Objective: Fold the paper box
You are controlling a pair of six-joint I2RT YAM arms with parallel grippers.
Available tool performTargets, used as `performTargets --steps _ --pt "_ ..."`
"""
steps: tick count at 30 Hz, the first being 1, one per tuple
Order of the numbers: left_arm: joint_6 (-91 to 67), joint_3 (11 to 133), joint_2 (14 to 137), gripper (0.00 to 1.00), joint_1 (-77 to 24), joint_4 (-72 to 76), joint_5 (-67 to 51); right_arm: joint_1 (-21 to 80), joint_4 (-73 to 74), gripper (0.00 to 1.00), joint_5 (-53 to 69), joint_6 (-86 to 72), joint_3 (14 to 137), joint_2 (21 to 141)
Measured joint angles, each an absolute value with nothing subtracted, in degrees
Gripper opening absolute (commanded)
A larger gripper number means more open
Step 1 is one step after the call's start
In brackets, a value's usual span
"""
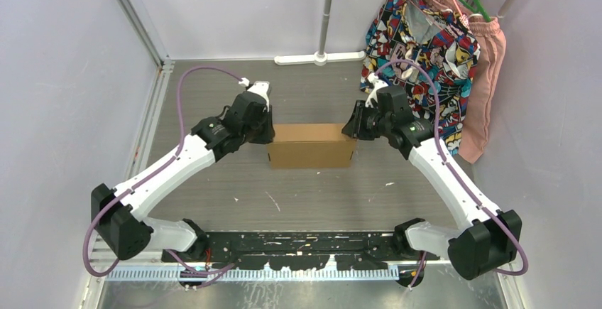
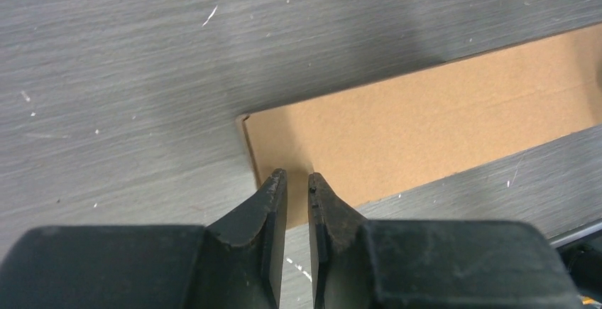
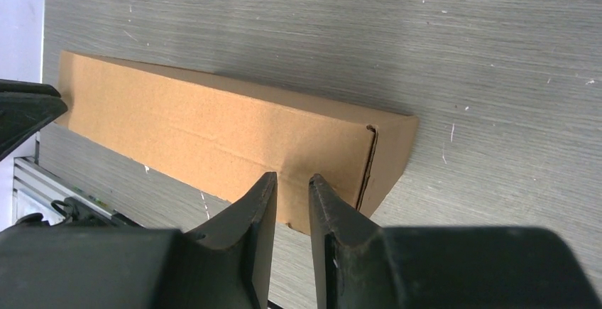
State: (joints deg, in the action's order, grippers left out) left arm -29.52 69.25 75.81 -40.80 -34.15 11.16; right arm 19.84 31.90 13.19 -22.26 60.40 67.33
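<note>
I see the paper box [image 1: 311, 145] centred on the table [image 1: 319, 199], left gripper [image 1: 267, 134] at its left end, right gripper [image 1: 350, 130] at its right end, clothes [image 1: 426, 46] hanging behind-right.

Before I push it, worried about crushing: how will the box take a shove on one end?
The box looks like plain cardboard, so it is probably light and apt to slide on the smooth table. Its end flap shows a seam gap, so it may buckle inward.

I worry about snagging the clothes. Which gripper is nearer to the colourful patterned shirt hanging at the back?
Right. The right gripper is at the right end of the paper box, close to the shirt; the left gripper is at the left end, across the box from it.
</note>
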Motion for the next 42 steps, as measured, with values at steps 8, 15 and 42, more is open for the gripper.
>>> performTargets --steps 8,15,42 --pt "-29.58 68.95 73.34 0.18 -40.84 -36.80 11.53 19.84 34.92 0.29 12.75 -22.44 60.66 66.13" --pt "-31.18 62.87 69.76 0.17 -42.44 -33.12 12.45 19.81 30.37 0.29 13.26 -24.01 55.13 61.49" --pt "-43.99 41.63 65.71 0.19 -55.88 -34.15 19.90 27.33 29.69 0.29 10.13 -41.91 23.44 43.11"
